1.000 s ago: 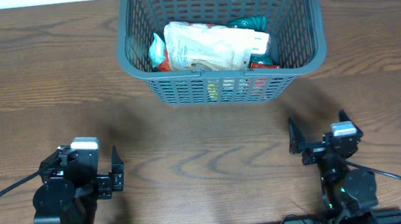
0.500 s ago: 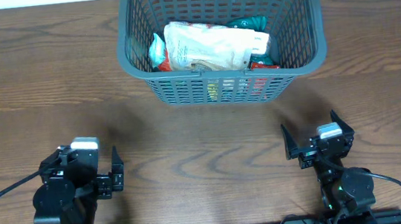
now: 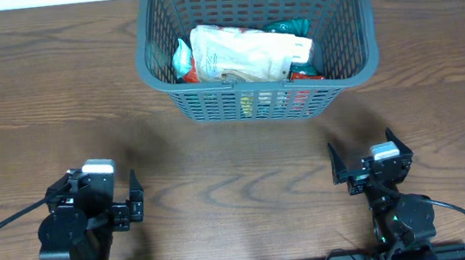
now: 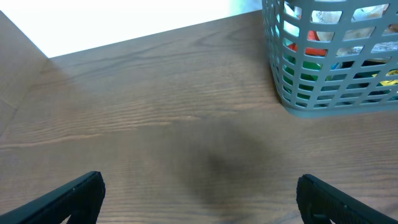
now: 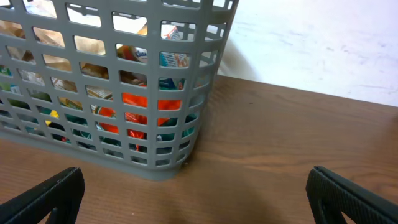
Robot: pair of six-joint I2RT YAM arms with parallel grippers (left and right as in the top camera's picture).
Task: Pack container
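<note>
Container (image 3: pixel 213 106), a large dark grey rectangular plastic basket with lattice sides, sits at the far middle of the brown wooden table (image 3: pixel 237 168), holding a white crinkled packet (image 3: pixel 246 52) among others. Left gripper (image 4: pixel 199 196) and right gripper (image 3: pixel 365 155) rest near the front edge, jaws spread wide, empty.

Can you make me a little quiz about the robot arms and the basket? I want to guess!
1. True or false: the grey basket is empty.
2. What lies on top inside it? A: a white packet. B: a black shoe. C: a purple ball.
3. Are both arms' jaws open or shut?

Key: 1 false, it has packets in it. 2 A. 3 open, and they hold nothing.
</note>
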